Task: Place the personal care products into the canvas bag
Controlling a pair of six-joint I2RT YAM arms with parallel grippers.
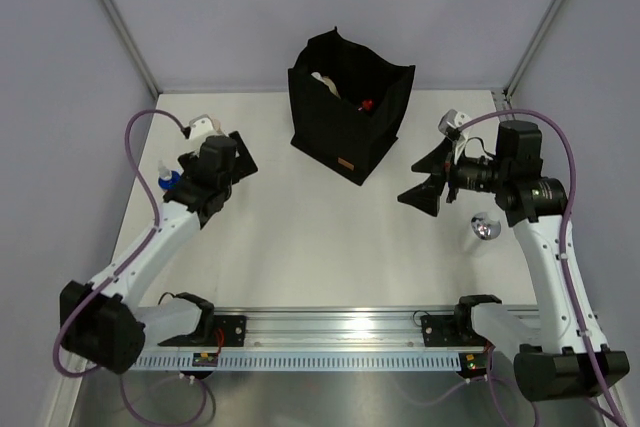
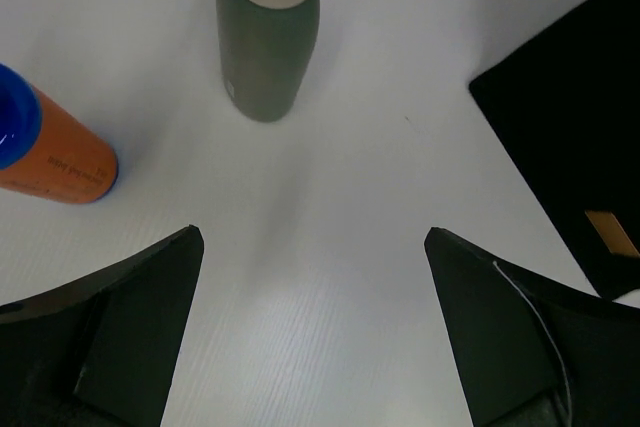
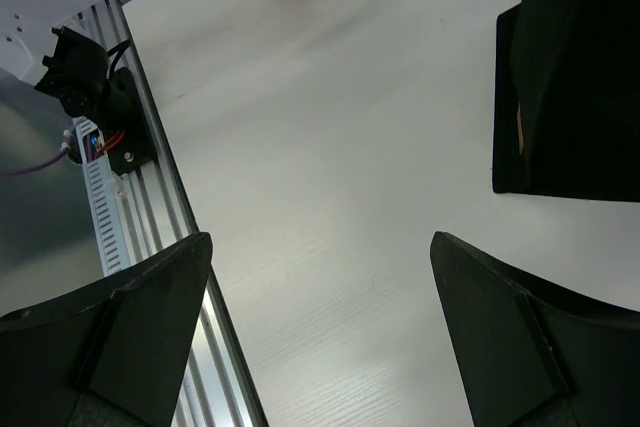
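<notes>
The black canvas bag (image 1: 350, 117) stands open at the back centre with a tan label (image 1: 346, 166). A beige item (image 1: 325, 82) and a red item (image 1: 367, 104) show inside it. My left gripper (image 1: 222, 152) is open and empty, just short of the grey bottle with a beige cap (image 2: 268, 42). The orange bottle with a blue cap (image 2: 55, 152) stands to its left. My right gripper (image 1: 425, 177) is open and empty, right of the bag. A silver-white bottle (image 1: 485, 229) stands near the right arm.
A small silver-topped item (image 1: 452, 123) sits nearer the rail than the right gripper. The aluminium rail (image 3: 110, 187) runs along the near table edge. The bag (image 3: 570, 77) fills the upper right of the right wrist view. Enclosure walls surround the table.
</notes>
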